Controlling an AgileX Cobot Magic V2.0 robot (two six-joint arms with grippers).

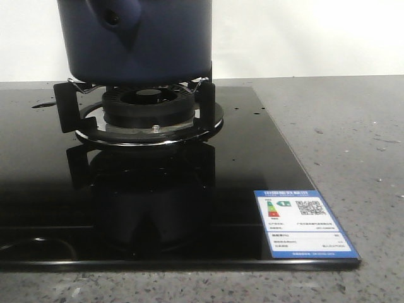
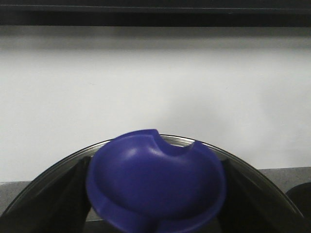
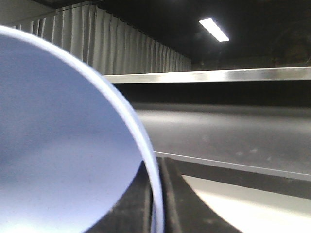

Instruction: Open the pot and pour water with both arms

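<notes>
Grey speckled tabletop runs out to a pale wall, and on it lies a glossy black glass cooktop carrying an energy label sticker at its near right corner. On the burner's pan support sits the pot, dark navy and matte, its top cut off in the front view; a short hollow stub handle faces me. A few tiny droplets of water bead on the glass.

My left gripper looks to be closed on a blue knob edged by a metal rim, probably the lid. My right gripper pinches the thin edge of a pale periwinkle bowl.

I judge the pot heavy and rigid, more so if filled, with a matte wall that offers some friction. The stub handle is the natural hold, though a single grip there would let the pot swing, so support from the other arm would steady a pour.
</notes>
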